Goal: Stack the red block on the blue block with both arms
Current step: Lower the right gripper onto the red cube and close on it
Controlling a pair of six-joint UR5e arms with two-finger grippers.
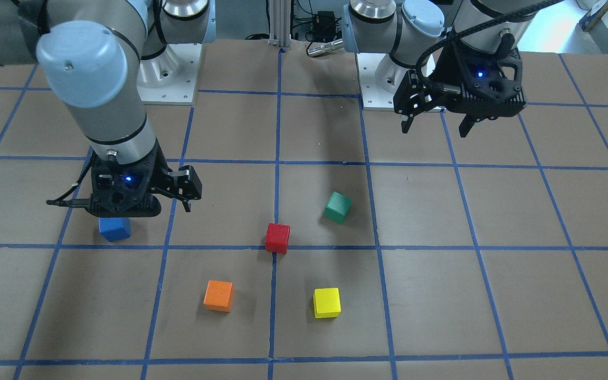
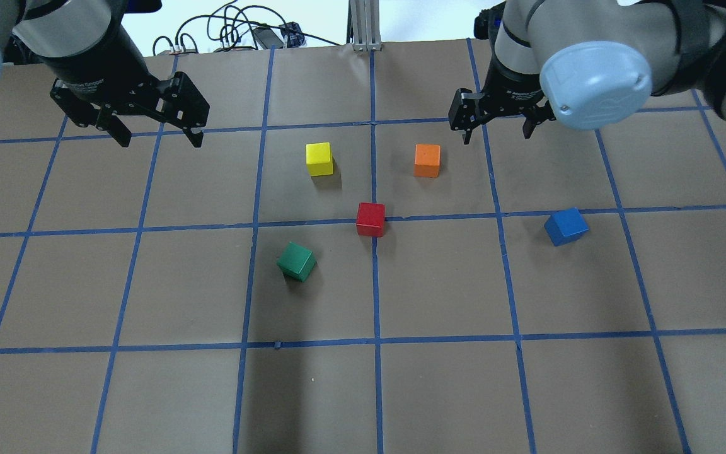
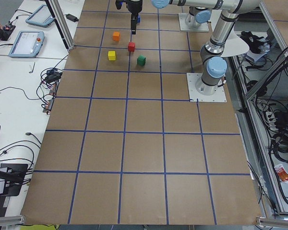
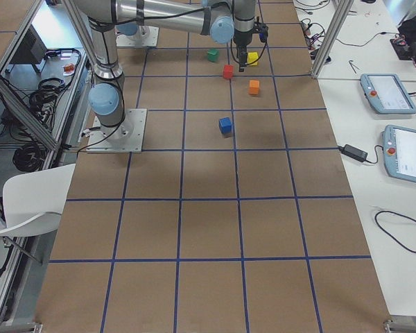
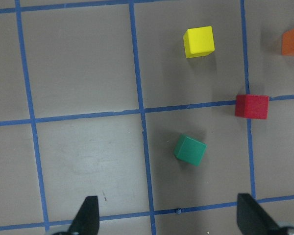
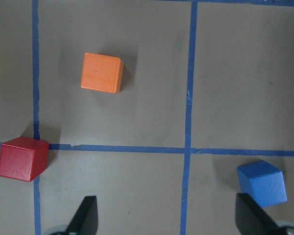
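Observation:
The red block (image 2: 370, 219) sits on the brown table near the middle, on a blue tape crossing. The blue block (image 2: 565, 226) sits to its right, turned a little. My left gripper (image 2: 158, 139) is open and empty, raised over the far left of the table. In the left wrist view the red block (image 5: 252, 106) lies ahead and to the right of the open fingers. My right gripper (image 2: 495, 135) is open and empty, raised beyond the blue block. In the right wrist view the blue block (image 6: 262, 182) lies by the right finger and the red block (image 6: 22, 158) at the left.
A green block (image 2: 296, 261) lies left of and nearer than the red one. A yellow block (image 2: 319, 159) and an orange block (image 2: 426, 160) lie beyond it. Blue tape lines grid the table (image 2: 438, 391). The robot bases (image 1: 167, 79) stand at the table's edge.

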